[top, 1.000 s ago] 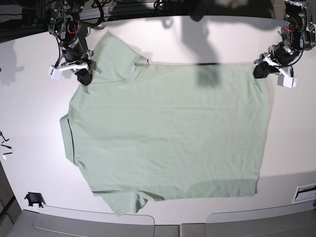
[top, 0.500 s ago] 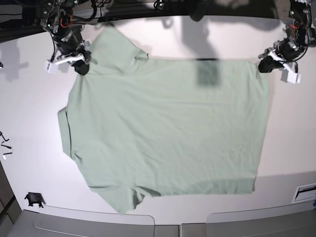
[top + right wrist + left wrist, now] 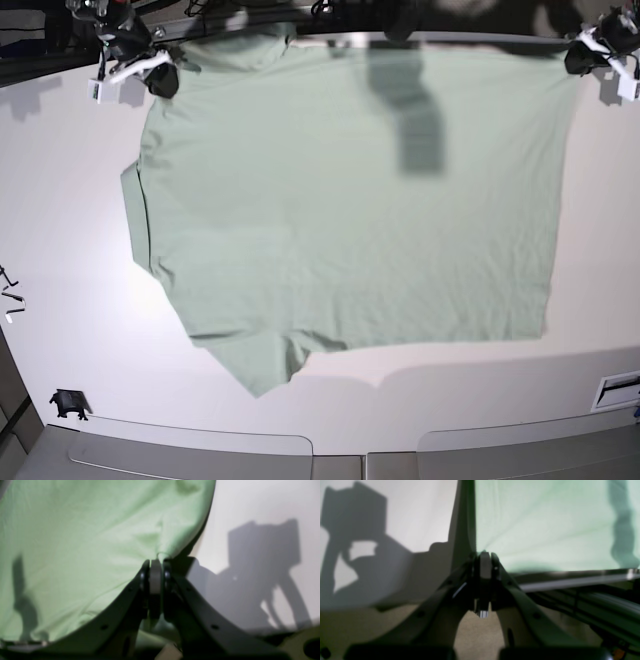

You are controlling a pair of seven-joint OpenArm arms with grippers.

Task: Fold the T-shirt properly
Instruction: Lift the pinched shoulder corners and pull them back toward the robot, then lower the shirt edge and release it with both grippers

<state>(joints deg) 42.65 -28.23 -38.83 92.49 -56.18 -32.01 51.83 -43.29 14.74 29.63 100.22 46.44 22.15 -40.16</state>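
Observation:
The pale mint-green T-shirt [image 3: 350, 200] lies stretched between my two grippers, held by its far edge. There is a shadow on the white table [image 3: 80, 250]. In the base view my left gripper [image 3: 580, 55] is at the top right, shut on one corner of the cloth. At the top left, my right gripper [image 3: 160, 80] is shut on the shoulder corner. The left wrist view shows the left gripper [image 3: 483, 555] pinching the T-shirt [image 3: 545, 525]. In the right wrist view the right gripper [image 3: 155, 563] clamps a bunched edge of the T-shirt [image 3: 75, 542].
A small black object [image 3: 67, 403] lies at the table's front left. At the front right there is a white slotted part [image 3: 617, 390]. Grey tray edges [image 3: 190, 450] run along the near side. Dark frame parts and cables run behind the table's far edge.
Both grippers have moved up and towards the far edge, carrying the shirt's top edge with them. The shirt has slid along the table and looks larger and more taut.

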